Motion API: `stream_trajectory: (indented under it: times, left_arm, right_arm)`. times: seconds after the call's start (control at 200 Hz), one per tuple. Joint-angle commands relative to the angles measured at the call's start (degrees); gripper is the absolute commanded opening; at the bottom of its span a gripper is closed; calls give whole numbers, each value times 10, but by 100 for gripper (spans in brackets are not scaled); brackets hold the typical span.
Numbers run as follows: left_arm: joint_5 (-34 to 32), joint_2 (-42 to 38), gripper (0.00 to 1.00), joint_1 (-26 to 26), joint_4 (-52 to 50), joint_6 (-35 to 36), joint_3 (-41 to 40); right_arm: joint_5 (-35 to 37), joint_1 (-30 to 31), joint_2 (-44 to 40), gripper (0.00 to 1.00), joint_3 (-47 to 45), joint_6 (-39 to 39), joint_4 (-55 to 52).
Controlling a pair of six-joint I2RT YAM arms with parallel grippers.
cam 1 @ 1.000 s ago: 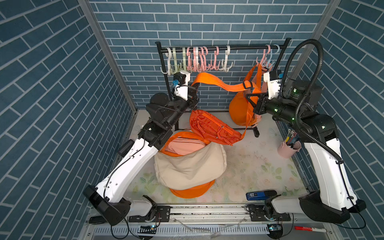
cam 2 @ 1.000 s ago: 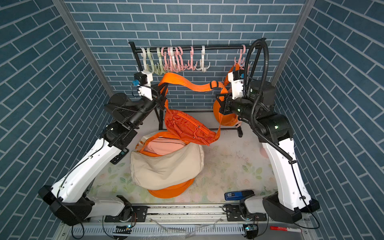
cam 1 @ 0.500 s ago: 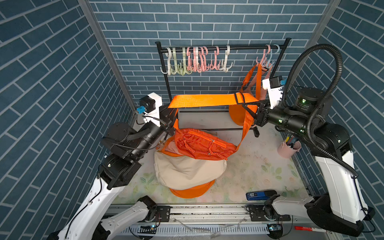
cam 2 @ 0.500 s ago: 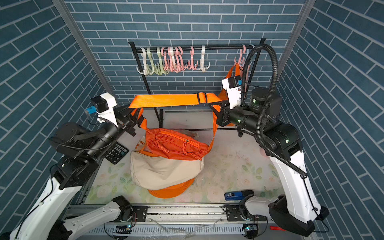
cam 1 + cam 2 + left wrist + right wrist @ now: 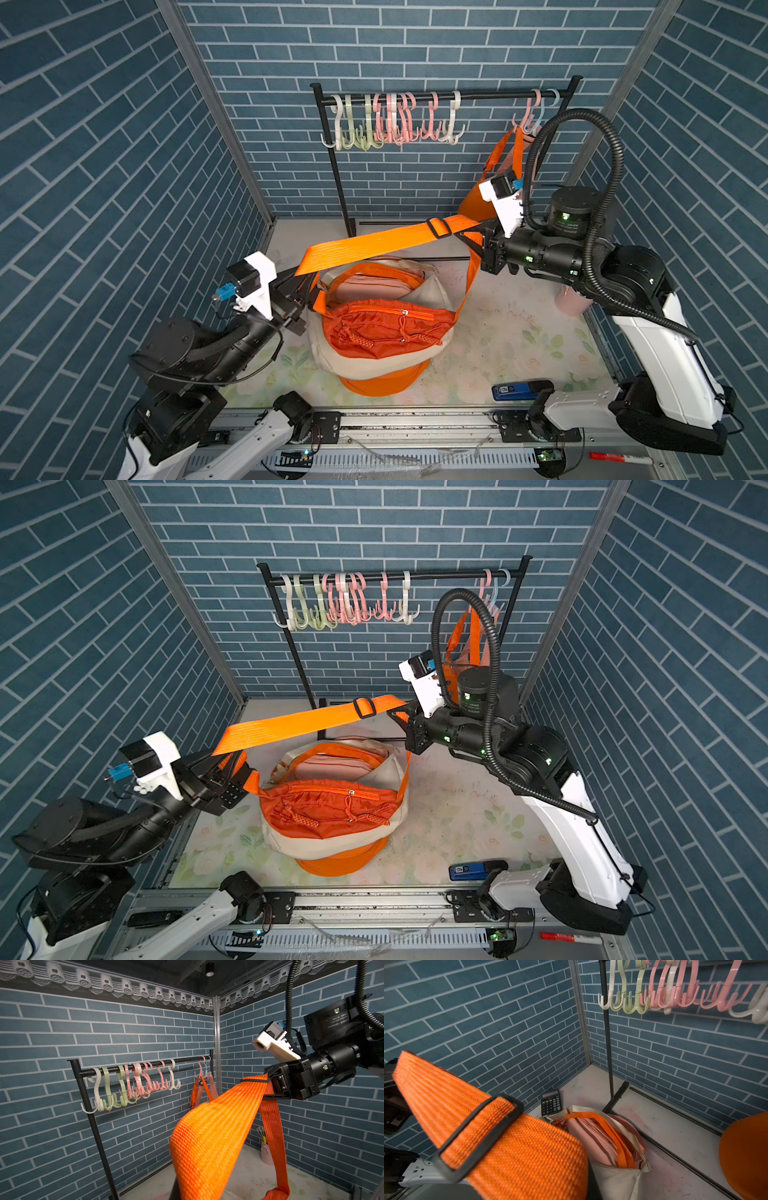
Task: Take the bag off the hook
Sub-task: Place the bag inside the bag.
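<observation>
The orange bag (image 5: pixel 382 328) (image 5: pixel 328 808) hangs in the air above a beige bag (image 5: pixel 374 361) in the middle of the floor. Its wide orange strap (image 5: pixel 374 245) (image 5: pixel 299 723) runs taut between my two grippers, clear of every hook (image 5: pixel 395 120) on the black rail (image 5: pixel 478 96). My left gripper (image 5: pixel 297 282) (image 5: pixel 220 766) is shut on the strap's left end. My right gripper (image 5: pixel 478 243) (image 5: pixel 405 721) is shut on it just past the black buckle (image 5: pixel 440 227). The strap (image 5: pixel 218 1126) (image 5: pixel 508 1136) takes up part of both wrist views and hides most of the jaws.
A second orange bag (image 5: pixel 505 162) (image 5: pixel 199 1093) hangs from a hook at the rail's right end, behind my right arm. A calculator (image 5: pixel 550 1102) lies by the left wall. A pink cup (image 5: pixel 573 301) stands at the right wall, and a blue device (image 5: pixel 513 390) lies near the front.
Both grippers have drawn away from the rail with the strap. The left arm swung far back to the left. The orange bag has come forward over the beige bag.
</observation>
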Motion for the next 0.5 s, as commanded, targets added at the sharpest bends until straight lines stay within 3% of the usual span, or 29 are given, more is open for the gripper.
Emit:
stream_trajectory:
  times: [0.0, 0.16, 0.495]
  left_arm:
    - [-65, -37, 0, 1, -35, -28, -26]
    - [-154, -21, 0, 1, -84, -50, -58]
    - [-294, 43, 0, 7, -55, -87, -136]
  right_arm:
    - [90, -6, 7, 0, -39, -12, 22]
    - [115, -16, 51, 0, -86, -36, 67]
    - [41, -73, 147, 0, -99, -18, 107]
